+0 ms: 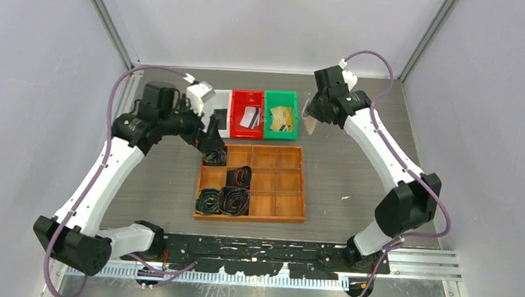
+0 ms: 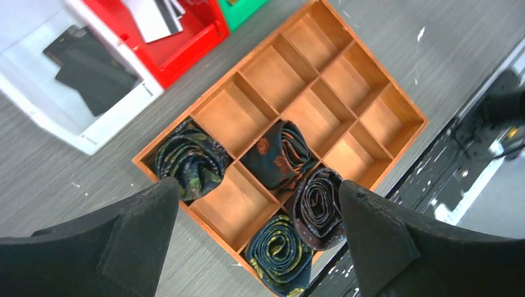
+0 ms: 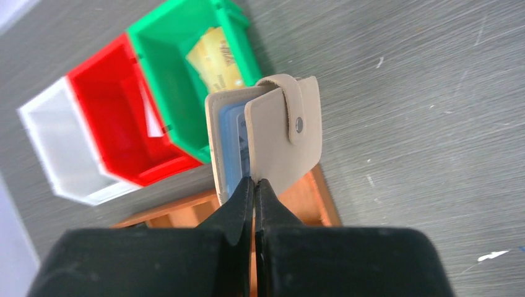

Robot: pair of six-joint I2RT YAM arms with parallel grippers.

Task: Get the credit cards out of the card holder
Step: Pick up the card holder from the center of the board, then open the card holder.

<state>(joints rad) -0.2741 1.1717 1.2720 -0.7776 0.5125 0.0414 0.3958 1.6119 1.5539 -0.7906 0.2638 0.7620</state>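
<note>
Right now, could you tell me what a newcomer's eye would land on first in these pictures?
The right gripper pinching the tan card holder above the table beside the green bin stands out first. Next come the red bin and white bin in the same row, then the dark coiled neckties on the left side of the wooden tray.

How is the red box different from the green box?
The red bin holds pale cards; the green bin shows a gold card. The red bin sits mid-row; the green bin ends the row on the right. Both are small open plastic bins, alike in size.
</note>
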